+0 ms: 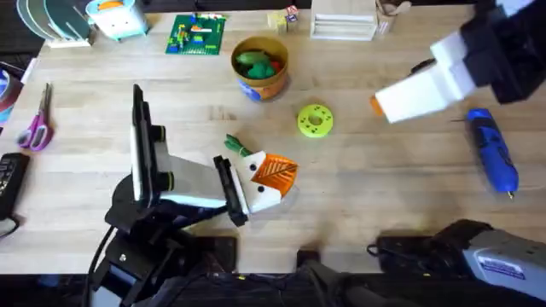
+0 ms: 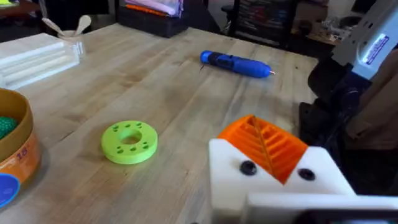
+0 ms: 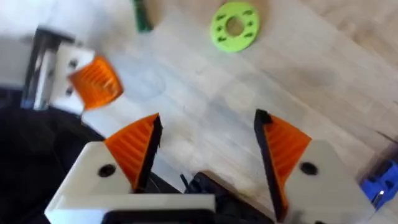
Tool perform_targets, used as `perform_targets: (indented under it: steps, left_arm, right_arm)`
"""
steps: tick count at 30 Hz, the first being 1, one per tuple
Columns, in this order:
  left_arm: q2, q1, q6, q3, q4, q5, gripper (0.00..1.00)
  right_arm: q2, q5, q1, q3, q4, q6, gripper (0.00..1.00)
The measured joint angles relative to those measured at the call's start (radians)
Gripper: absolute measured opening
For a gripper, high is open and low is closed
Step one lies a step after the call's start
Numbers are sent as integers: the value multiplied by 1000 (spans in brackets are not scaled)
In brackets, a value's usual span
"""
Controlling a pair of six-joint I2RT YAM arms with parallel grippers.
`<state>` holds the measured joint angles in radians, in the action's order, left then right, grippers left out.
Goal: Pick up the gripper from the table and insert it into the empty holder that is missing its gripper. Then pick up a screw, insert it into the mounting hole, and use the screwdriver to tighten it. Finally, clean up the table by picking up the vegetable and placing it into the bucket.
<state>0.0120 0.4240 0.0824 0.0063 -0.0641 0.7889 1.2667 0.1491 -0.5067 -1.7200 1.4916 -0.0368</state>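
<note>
My left gripper (image 1: 277, 175) (image 2: 264, 146) rests low at the table's middle, shut, its two orange ribbed pads pressed together. Each white holder block (image 2: 239, 186) has a dark mounting hole (image 2: 247, 167) in its side. I see no loose gripper piece or screw on the table. The dark-green vegetable (image 1: 233, 143) (image 3: 142, 15) lies just left of the left gripper. Behind it stands the tan bucket (image 1: 259, 64) (image 2: 15, 155) with green toys inside. My right gripper (image 1: 384, 104) (image 3: 208, 149) hovers open and empty at the right. The blue screwdriver (image 1: 493, 149) (image 2: 236, 63) lies at the far right.
A lime-green disc with holes (image 1: 314, 120) (image 2: 129, 141) (image 3: 234, 26) lies between the two grippers. Scissors (image 1: 36, 128) and a black remote (image 1: 8, 183) sit at the left edge. A Lego plate (image 1: 196, 34) and a white box (image 1: 343, 26) line the back.
</note>
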Motion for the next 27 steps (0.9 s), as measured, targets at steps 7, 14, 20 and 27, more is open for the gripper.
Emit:
perform_targets:
  steps: [7, 14, 20, 27]
  left_arm:
    - [0, 0, 0, 0, 0, 0, 6]
    - [0, 0, 0, 0, 0, 0, 6]
    - [0, 0, 0, 0, 0, 0, 6]
    - [0, 0, 0, 0, 0, 0, 6]
  right_arm:
    - [1, 2, 376, 127, -127, 4, 903]
    - [11, -20, 642, 210, -209, 2, 905]
    - [84, -40, 796, 224, -268, -43, 906]
    - [172, -157, 867, 257, -257, -216, 906]
